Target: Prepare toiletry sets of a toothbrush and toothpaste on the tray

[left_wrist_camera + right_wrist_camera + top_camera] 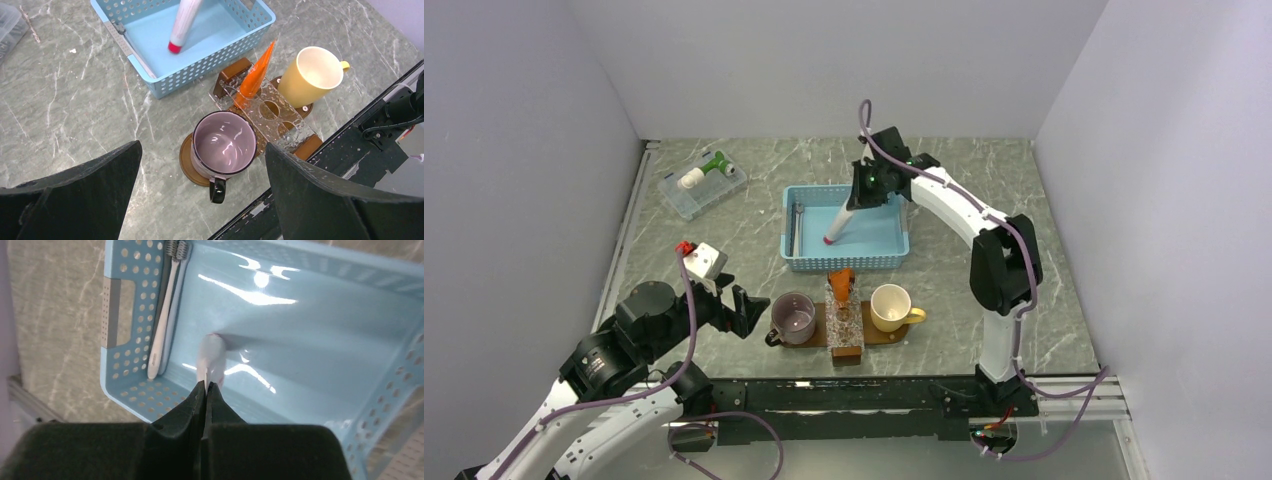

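The orange toothpaste [841, 279] stands tip-up in a clear holder on the dark-brown tray [886, 337]; it also shows in the left wrist view [256, 75]. Two pale toothbrushes [162, 315] lie side by side along the left wall of the light-blue basket [130, 390]. My right gripper [205, 385] is shut on the flat end of a white tube with a red cap [211, 355] and holds it upright in the basket, cap down [837, 226]. My left gripper [202, 146] is open and empty just above and left of the purple mug [224, 145] on the tray [186, 162].
A yellow mug [891, 306] stands on the tray's right end and the clear holder [272, 112] across its middle. A clear plastic box [701, 183] with a green-and-white item sits at the far left. The table's front edge runs just in front of the tray.
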